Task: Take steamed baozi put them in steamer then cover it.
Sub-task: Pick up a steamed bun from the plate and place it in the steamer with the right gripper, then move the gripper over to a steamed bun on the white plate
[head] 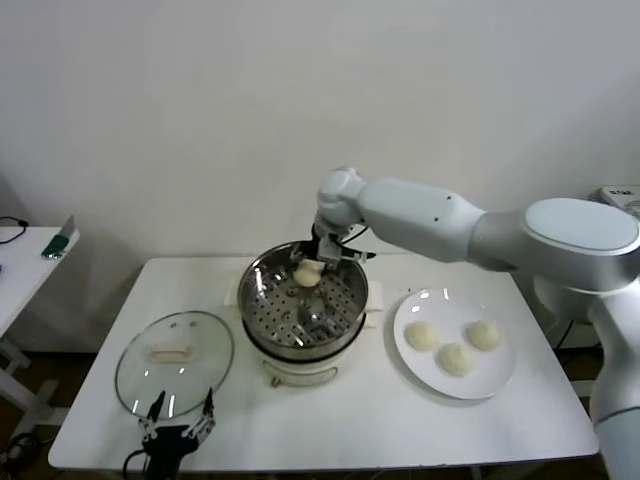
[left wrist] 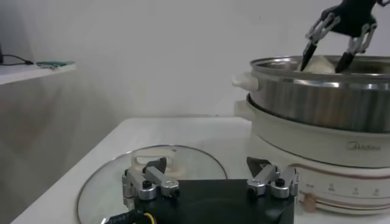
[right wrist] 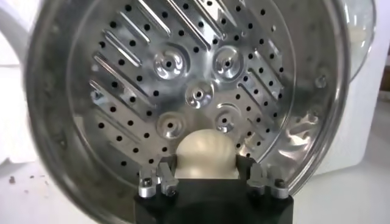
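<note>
My right gripper (head: 309, 262) is shut on a cream-white baozi (head: 306, 273) and holds it over the far part of the steel steamer (head: 266, 310), above its perforated floor. In the right wrist view the baozi (right wrist: 206, 152) sits between the fingers (right wrist: 164, 175) over the steamer floor (right wrist: 189, 79). Three more baozi (head: 455, 357) lie on the white plate (head: 505, 378) at the right. The glass cover (head: 140, 375) with its cream handle (head: 172, 351) lies flat on the table at the left. My left gripper (head: 178, 417) is open and empty at the table's front edge, just in front of the cover (left wrist: 183, 163).
The steamer sits on a white cooker base (left wrist: 317, 152) in the middle of the white table (head: 360, 430). A side table (head: 20, 260) with a small object stands at the far left. A wall is close behind.
</note>
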You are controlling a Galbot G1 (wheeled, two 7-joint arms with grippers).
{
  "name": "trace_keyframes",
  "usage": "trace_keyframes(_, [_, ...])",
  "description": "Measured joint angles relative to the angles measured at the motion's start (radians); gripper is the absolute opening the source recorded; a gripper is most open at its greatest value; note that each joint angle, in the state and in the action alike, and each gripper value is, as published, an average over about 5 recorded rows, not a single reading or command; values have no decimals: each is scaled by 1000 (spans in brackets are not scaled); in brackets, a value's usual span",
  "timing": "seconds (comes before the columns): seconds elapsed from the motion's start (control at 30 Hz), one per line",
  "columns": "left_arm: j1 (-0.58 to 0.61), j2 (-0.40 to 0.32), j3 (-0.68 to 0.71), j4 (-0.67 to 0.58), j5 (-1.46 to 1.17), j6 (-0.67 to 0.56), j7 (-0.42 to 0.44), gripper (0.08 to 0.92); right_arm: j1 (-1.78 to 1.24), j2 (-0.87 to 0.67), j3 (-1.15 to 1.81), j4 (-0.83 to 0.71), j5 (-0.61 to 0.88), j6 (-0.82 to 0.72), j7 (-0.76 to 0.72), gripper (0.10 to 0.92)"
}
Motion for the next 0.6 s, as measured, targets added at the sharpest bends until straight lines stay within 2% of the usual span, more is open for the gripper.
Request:
trace_keyframes(0.13, [-1,1,-1,0,-4,0,0,823,-9,18,0,-34,-1,8,3,691])
trace_keyframes(0.33, [-1,3,-2,-3,-11,0,0,823,7,20,-24,-39,59,7,-18,812])
trace_keyframes(0.47, [0,4,-1,-7,-12,1,0,823,59,1,-58,-9,160,-4,-47,822])
trace_keyframes(0.6, [1,3,1,-13,-12,4,0,823,148,-43,-121,46,321,-47,-90,823])
